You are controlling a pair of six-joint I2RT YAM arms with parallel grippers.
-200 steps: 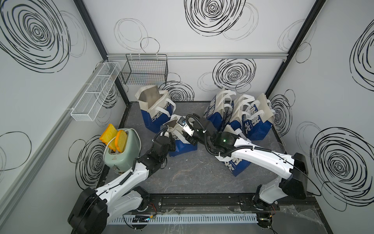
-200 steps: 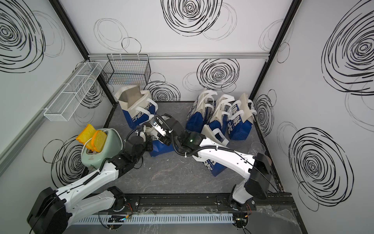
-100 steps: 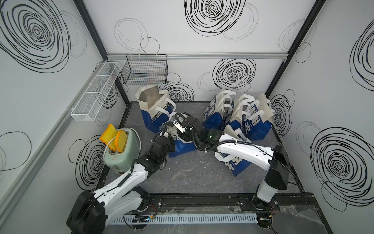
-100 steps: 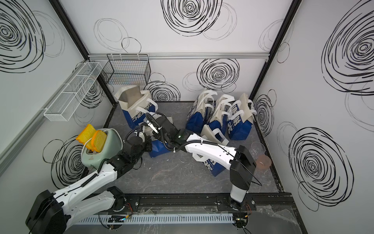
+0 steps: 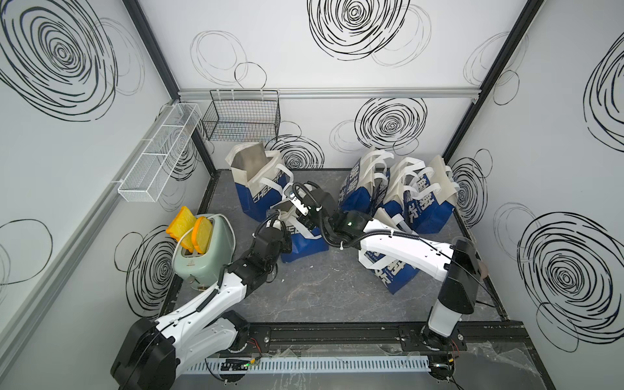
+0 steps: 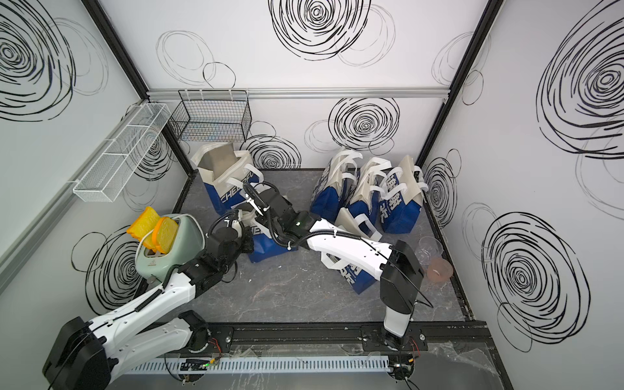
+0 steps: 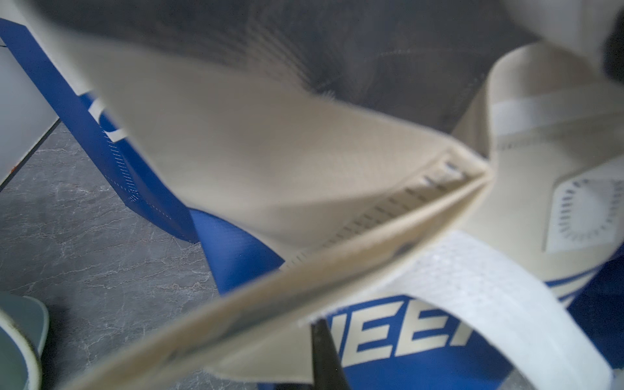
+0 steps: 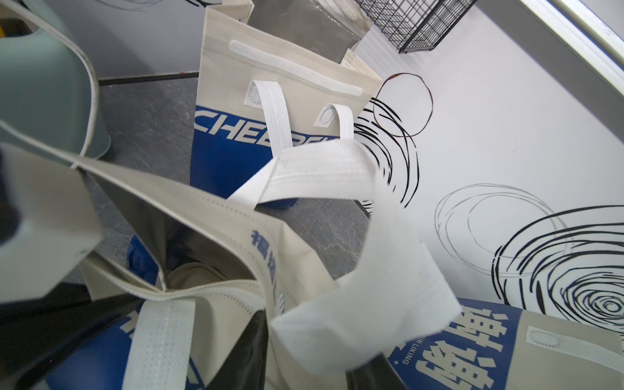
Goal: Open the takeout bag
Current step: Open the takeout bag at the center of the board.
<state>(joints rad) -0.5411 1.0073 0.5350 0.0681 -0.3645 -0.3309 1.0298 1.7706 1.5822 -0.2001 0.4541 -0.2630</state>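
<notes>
In both top views, a blue and cream non-woven fabric takeout bag [image 5: 305,241] stands on the dark grey marbled tabletop [image 5: 320,297], just left of the frame's centre. My left gripper [image 5: 279,221] reaches in from the lower left and my right gripper [image 5: 294,202] from the right; they meet over the bag's mouth. A pale green toaster [image 5: 202,251] holding yellow toast sits at centre left. A matching open bag [image 5: 256,182] stands just behind, and several spare bags [image 5: 415,199] cluster to the right of centre.

In the left wrist view, my left gripper is clenched on the takeout bag's cream rim [image 7: 337,266]. One dark fingertip [image 7: 324,358] shows under the fabric. I judge that this pinch anchors one wall so the other arm can draw the opposite wall away. The rim folds into a narrow V, and a white handle strap [image 7: 472,287] loops over cream lettering on blue.

In the right wrist view, the mouth gapes partway and shows a silver-grey lining [image 8: 141,209]. A white handle loop [image 8: 354,270] crosses close in front of my right gripper. I cannot tell whether that gripper is grasping the loop or released.
</notes>
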